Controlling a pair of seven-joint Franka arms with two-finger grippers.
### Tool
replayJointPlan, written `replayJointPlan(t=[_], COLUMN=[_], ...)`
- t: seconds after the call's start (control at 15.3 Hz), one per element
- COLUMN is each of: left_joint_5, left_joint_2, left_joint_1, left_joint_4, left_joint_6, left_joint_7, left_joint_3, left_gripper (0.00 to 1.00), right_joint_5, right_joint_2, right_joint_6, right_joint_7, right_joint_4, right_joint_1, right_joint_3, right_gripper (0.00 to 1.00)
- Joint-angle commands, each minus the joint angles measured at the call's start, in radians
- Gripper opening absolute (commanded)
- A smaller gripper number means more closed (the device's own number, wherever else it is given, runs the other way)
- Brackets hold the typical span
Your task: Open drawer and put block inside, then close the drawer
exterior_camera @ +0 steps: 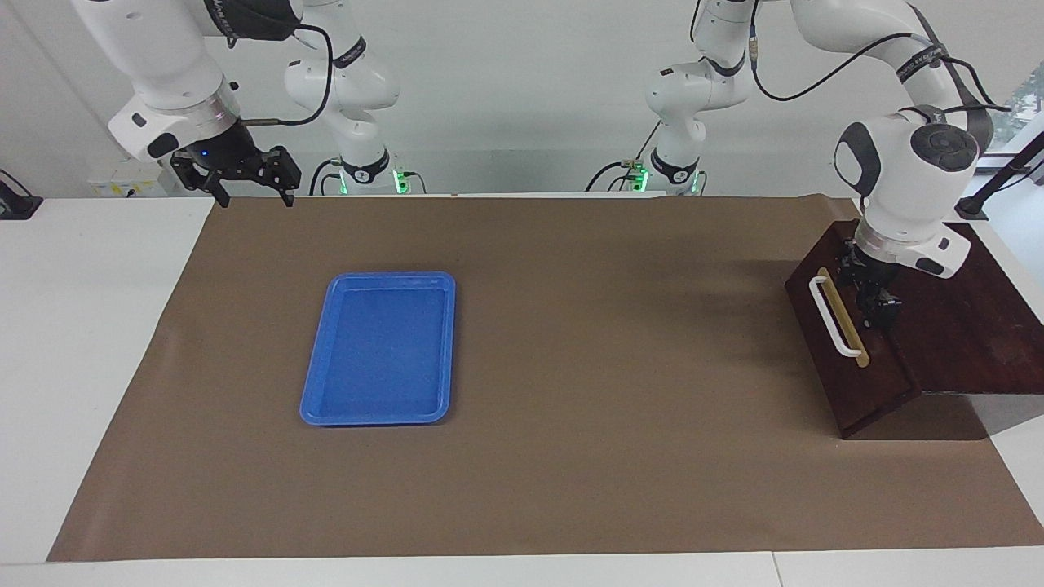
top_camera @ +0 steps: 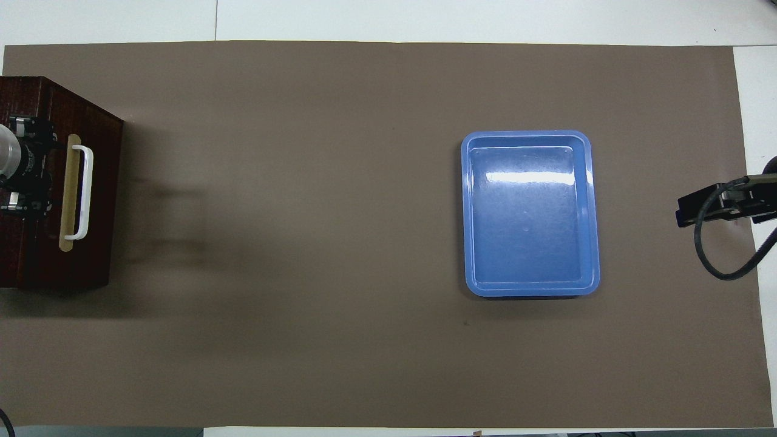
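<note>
Closing step looks done: drawer point(exterior_camera: 848, 342) sits flush in its box at the facing view's 3 o'clock, block unseen, presumably inside; left claw point(exterior_camera: 874, 303) spread just above the handle point(exterior_camera: 833, 316), next lift clear; right claw point(exterior_camera: 245, 184) spread, waiting at 10 o'clock.

Can't see the block anywhere in either view. Drawer point(exterior_camera: 848, 350) front sits flush w/ the box point(exterior_camera: 971, 326), so its inside is hidden. Left gripper point(exterior_camera: 877, 314) is low over the box top just beside the handle point(exterior_camera: 836, 318); wrist covers most of it and I can't tell if it touches the wood. Overhead cuts the box and the left arm off at the frame edge, only part of the gripper shows. Right gripper point(exterior_camera: 249, 191): overhead shows only a dark bit + cable at the edge. Box's end toward the table edge runs out of the facing view, prob. a bit more there.
</note>
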Motion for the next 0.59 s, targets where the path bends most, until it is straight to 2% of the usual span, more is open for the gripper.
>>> replayJointPlan(t=[0.0,0.2,0.52], left_joint_5=[-0.020,-0.026,-0.078], left_joint_2=[-0.008,-0.013,-0.036], left_joint_1=[-0.055,-0.124,-0.177], left_joint_4=[0.071,0.134,0.181], left_joint_6=[-0.068,-0.150,-0.257], left_joint_7=[0.014,0.048,0.313], left_joint_3=[0.001,-0.002,-0.013], left_gripper=[1.00,1.00,1.00], right_joint_5=[-0.002,-0.002,-0.002], right_joint_2=[-0.020,-0.020,-0.020], right_joint_6=[0.009,0.009,0.011], right_joint_7=[-0.021,-0.021,-0.018], right_joint_4=[-0.021,-0.021,-0.021], right_joint_1=[-0.014,-0.014,-0.022], right_joint_3=[0.011,0.011,0.011], right_gripper=[1.00,1.00,1.00])
